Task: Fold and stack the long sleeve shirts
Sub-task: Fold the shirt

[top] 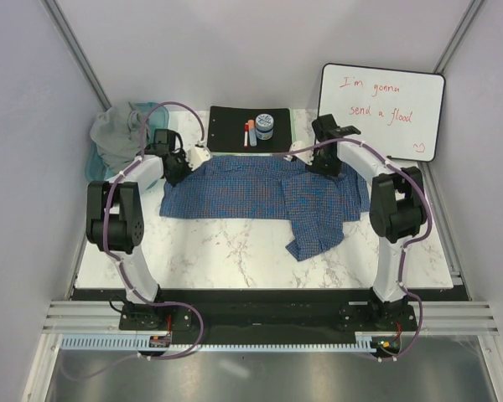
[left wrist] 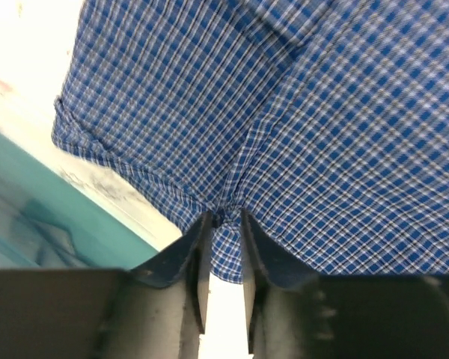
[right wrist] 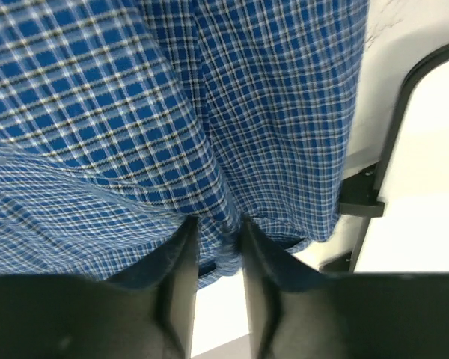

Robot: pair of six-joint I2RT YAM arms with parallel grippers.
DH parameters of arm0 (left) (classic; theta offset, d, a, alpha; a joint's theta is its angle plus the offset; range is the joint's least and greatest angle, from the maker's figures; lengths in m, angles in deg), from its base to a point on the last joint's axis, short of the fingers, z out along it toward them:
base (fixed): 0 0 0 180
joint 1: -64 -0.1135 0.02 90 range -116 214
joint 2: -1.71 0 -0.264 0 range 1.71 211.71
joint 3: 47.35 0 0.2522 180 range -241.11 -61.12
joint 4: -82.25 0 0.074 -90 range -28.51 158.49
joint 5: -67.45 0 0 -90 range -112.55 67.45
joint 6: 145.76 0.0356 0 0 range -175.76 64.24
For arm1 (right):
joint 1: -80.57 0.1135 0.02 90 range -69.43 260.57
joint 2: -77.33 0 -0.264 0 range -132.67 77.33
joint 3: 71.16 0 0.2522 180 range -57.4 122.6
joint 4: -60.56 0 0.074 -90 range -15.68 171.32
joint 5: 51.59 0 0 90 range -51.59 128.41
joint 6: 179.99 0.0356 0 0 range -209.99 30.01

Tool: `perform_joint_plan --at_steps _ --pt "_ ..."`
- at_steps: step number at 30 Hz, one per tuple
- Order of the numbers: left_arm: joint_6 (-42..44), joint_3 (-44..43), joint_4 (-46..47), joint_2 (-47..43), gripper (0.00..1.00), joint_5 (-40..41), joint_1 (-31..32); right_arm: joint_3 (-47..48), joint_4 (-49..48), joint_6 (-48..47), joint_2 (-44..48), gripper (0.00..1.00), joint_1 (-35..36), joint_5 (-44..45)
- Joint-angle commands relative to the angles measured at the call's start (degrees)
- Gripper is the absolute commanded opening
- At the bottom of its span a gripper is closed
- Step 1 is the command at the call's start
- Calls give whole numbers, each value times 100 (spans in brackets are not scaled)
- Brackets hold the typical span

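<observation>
The blue-and-white check shirt (top: 260, 194) lies spread across the back of the marble table, one sleeve hanging toward the front right. My left gripper (top: 181, 167) is shut on the shirt's far left edge; the left wrist view shows the cloth (left wrist: 299, 127) pinched between the fingers at the gripper (left wrist: 224, 218). My right gripper (top: 325, 161) is shut on the shirt's far right edge; the right wrist view shows the cloth (right wrist: 172, 112) bunched between the fingers at the gripper (right wrist: 218, 224). The grey shirt (top: 117, 134) sits crumpled in the teal tub (top: 96, 161) at the back left.
A black mat (top: 251, 130) at the back holds a marker (top: 246, 134) and a small jar (top: 265, 126). A whiteboard (top: 381, 111) with red writing leans at the back right. The tub's teal wall (left wrist: 37, 232) shows close to the left gripper.
</observation>
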Motion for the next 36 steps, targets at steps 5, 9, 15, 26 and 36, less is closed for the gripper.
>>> perform_joint_plan --at_steps 5,9,15,26,36 --pt "-1271 277 19 -1004 57 110 -30 1348 1303 1699 -113 61 -945 -1207" --pt "-1517 453 -404 -1252 58 -287 23 1009 1596 2086 -17 58 -1271 -2184" --pt "-1693 656 -421 -910 53 -507 75 77 991 2332 -104 47 -1289 -2221" --pt "-1360 1481 -465 -645 40 -138 93 -1119 533 2377 -228 40 -1315 -2045" --pt "-841 2641 -1001 -1751 32 -33 102 -2472 796 1929 791 41 -1315 -2027"
